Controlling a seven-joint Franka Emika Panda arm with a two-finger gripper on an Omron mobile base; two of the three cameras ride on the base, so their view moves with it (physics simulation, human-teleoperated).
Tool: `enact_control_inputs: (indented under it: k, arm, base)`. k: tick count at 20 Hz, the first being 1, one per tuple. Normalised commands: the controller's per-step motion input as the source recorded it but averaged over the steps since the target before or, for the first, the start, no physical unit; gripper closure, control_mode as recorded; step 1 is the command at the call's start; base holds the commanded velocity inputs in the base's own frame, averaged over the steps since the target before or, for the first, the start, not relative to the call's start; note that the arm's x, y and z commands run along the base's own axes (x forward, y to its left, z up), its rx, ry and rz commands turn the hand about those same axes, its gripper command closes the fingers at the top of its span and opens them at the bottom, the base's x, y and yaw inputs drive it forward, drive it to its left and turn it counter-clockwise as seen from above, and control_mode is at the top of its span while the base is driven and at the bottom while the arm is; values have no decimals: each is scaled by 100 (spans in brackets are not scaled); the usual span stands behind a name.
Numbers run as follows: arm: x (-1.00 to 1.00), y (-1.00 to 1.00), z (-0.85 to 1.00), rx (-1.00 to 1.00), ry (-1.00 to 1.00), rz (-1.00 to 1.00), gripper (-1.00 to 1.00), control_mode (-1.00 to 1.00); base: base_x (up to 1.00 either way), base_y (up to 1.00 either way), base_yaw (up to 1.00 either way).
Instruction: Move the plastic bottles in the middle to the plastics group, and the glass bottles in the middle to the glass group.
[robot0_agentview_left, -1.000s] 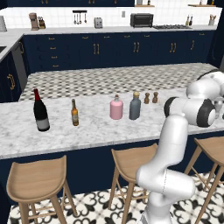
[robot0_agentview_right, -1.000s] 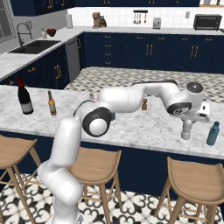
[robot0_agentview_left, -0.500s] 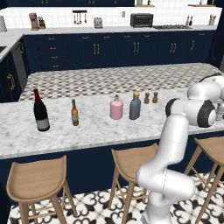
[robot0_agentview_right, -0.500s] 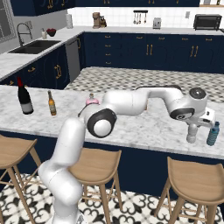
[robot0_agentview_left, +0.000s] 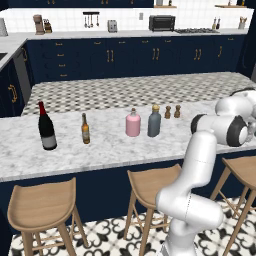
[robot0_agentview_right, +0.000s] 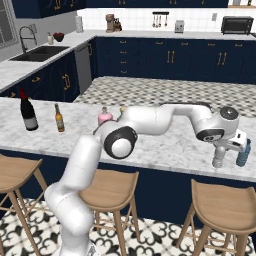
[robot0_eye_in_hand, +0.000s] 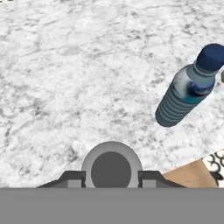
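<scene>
The gripper is clenched on the silvery bottle near the worktop's front edge; nudging the blue-capped bottle could, seemingly, topple it.

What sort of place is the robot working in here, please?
A home-style kitchen, rendered rather than real: a marble counter with wooden stools tucked under it, navy cabinets along the back wall, and a sink with a tap.
</scene>
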Motion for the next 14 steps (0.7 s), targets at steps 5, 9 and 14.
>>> enact_control_inputs:
  k: [5, 9, 14]
  arm:
    - [14, 0, -5, 0, -7, 0, 100, -100]
    - [49, -10, 0, 0, -11, 0, 100, -100]
    - [7, -22, 0, 0, 0, 0, 100, -100]
  base:
    - [0, 0, 0]
    - [0, 0, 0]
    - [0, 0, 0]
